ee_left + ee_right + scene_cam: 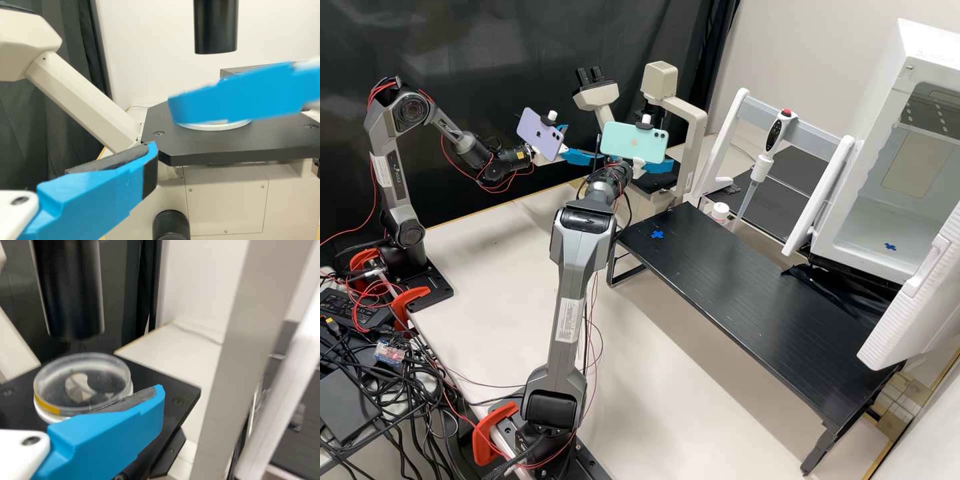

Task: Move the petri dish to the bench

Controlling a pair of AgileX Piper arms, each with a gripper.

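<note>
Left gripper (581,142): left of the microscope (691,137), fingers apart
Right gripper (640,163): nearer than the left one, at the microscope, fingers spread, one beside the dish; whether they touch, I cannot tell
Petri dish (82,385): on the microscope's dark stage (181,387), on a white base
Black bench (747,287): right of the right arm, blue cross (657,235) at its far left
Pipette (757,170): upright beyond the bench
White cabinet (887,220): far right, open
</note>
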